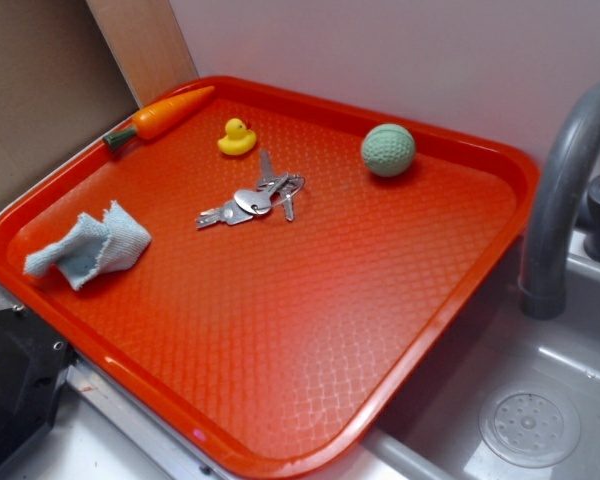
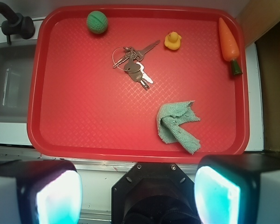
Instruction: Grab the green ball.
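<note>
Five things on red tray (image 1: 450, 290), green ball (image 1: 388, 150) untouched, jaws apparently apart.

I find no writing, label, brand, number or sign that I can read in either view. The textured orange-red plastic tray (image 1: 400, 300) carries only its moulded diamond pattern. The bunch of silver metal keys (image 2: 133, 65) lying on it is too small for me to make out any stamping. The small pale mint-green dimpled ball (image 2: 97, 22) shows a seam line and no print.
</note>
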Available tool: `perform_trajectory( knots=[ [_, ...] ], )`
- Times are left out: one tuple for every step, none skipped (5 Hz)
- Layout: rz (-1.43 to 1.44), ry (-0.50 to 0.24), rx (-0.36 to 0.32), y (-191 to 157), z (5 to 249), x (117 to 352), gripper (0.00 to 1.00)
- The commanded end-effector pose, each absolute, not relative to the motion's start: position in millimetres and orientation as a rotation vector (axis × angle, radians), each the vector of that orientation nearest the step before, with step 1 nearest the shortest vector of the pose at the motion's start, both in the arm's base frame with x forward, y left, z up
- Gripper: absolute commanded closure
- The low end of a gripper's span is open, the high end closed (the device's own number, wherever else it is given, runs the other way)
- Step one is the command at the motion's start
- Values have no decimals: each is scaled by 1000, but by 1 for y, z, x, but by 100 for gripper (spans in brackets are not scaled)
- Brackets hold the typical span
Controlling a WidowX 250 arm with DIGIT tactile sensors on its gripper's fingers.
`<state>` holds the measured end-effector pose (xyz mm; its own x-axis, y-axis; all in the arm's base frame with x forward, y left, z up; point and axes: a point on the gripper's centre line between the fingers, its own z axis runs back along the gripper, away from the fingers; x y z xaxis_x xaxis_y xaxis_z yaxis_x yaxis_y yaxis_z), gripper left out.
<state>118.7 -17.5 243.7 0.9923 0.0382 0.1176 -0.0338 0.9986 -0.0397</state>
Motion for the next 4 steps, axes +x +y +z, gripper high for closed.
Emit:
perform_trajectory(
  knots=[
    [36,-119,-38,-17,244,119,0],
    [38,-153,0,-35,194,169,0],
    [-5,-219,-39,-50,151,221,0],
    [-66,-272,-127,-60,127,271,0]
  ],
)
